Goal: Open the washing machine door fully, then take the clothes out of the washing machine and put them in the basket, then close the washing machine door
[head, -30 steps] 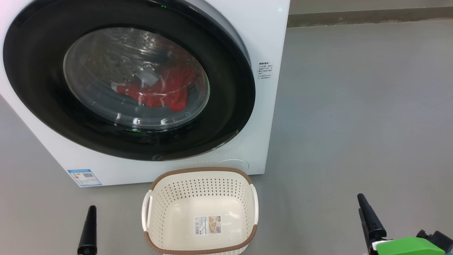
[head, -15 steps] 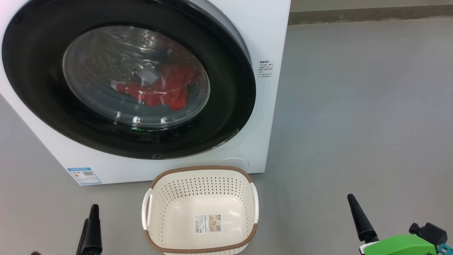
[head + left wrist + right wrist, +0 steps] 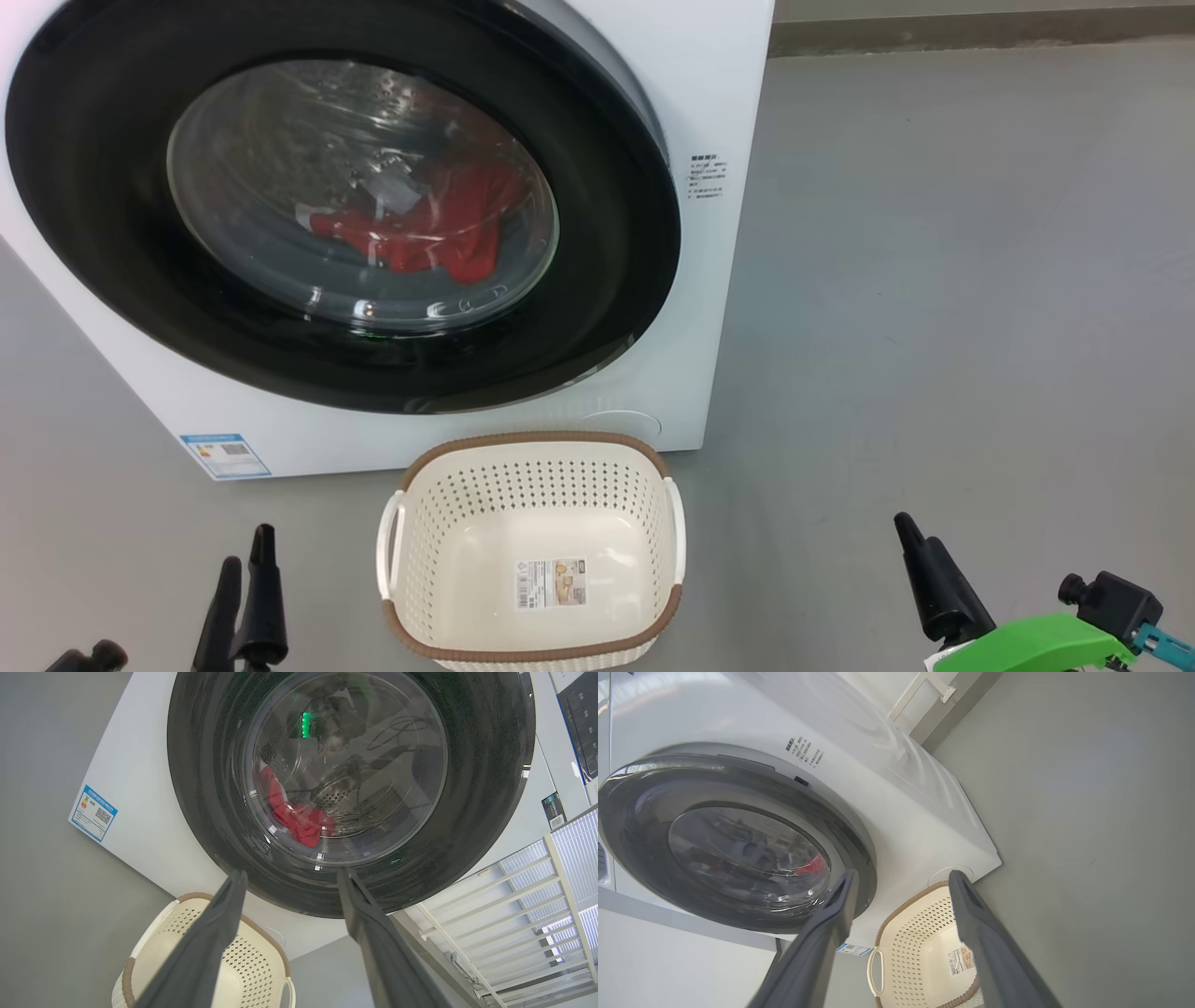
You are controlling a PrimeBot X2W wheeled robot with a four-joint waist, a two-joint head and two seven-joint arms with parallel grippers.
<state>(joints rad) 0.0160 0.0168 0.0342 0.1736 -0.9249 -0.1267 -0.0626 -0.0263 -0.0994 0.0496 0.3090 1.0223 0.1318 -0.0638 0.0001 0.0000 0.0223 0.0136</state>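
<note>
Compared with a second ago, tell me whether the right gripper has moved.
Yes. In the head view, the right gripper has shifted left, closer to the basket.

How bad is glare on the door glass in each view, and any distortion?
Head view: small bright glints low on the washing machine door, clothes plainly red. Left wrist view: a green light and dark reflected shapes overlay the glass; wide-angle stretch at the edges. Right wrist view: grey reflections veil most of the glass, leaving a small red patch.

The basket [image 3: 523, 495] sits on the floor [image 3: 934, 280] before the washing machine [image 3: 719, 75]; the clothes [image 3: 429, 224] lie inside, behind the door [image 3: 112, 233].
</note>
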